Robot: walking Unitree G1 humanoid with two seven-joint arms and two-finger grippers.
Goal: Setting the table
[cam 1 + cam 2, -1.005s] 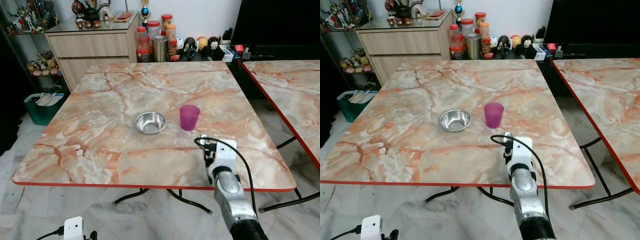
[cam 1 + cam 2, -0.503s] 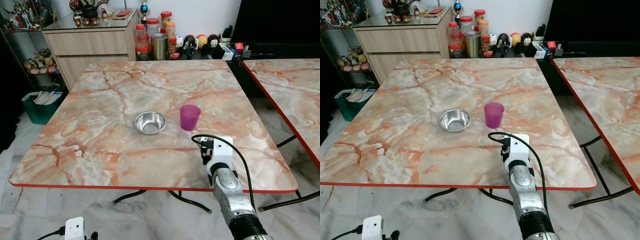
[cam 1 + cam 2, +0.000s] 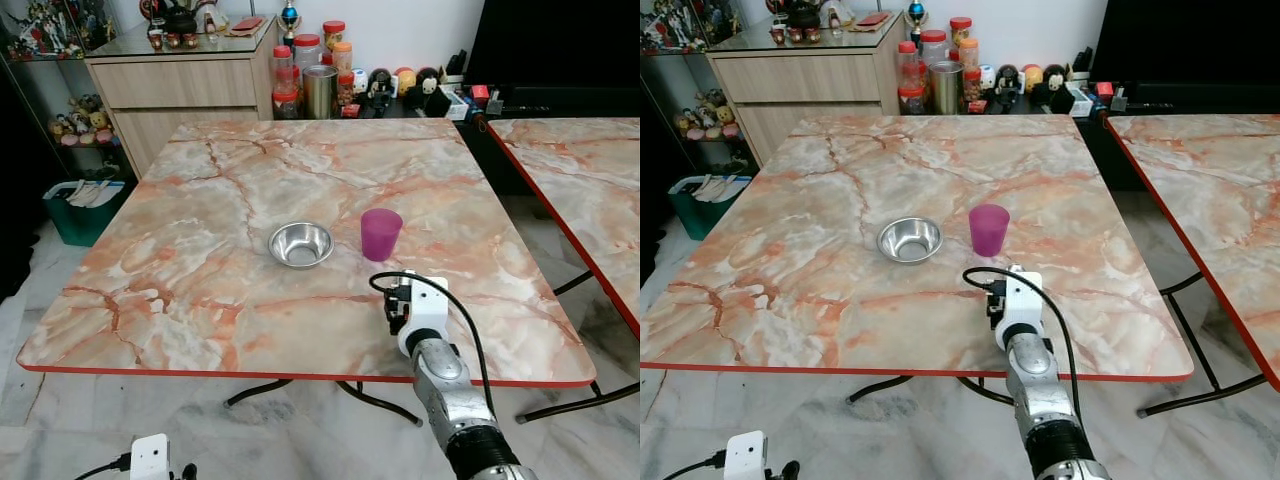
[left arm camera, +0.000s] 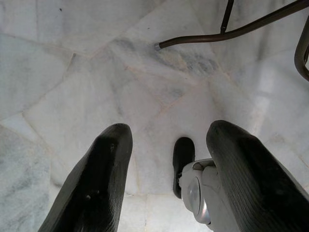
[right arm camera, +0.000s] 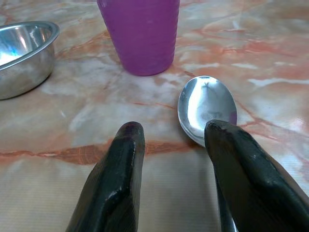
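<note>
Two parted fingers (image 5: 120,164) (right gripper (image 5: 174,145)) flank a spoon (image 5: 205,108) near cup (image 5: 140,34) and bowl (image 5: 21,55).

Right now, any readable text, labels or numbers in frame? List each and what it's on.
None can be read.
Jars behind the table: labels too small and blurred.
Boxes on the back shelf: print too small.
Cup, bowl, spoon: no markings.
Right hand, open over the spoon, and left hand, open over the floor: no markings.
</note>
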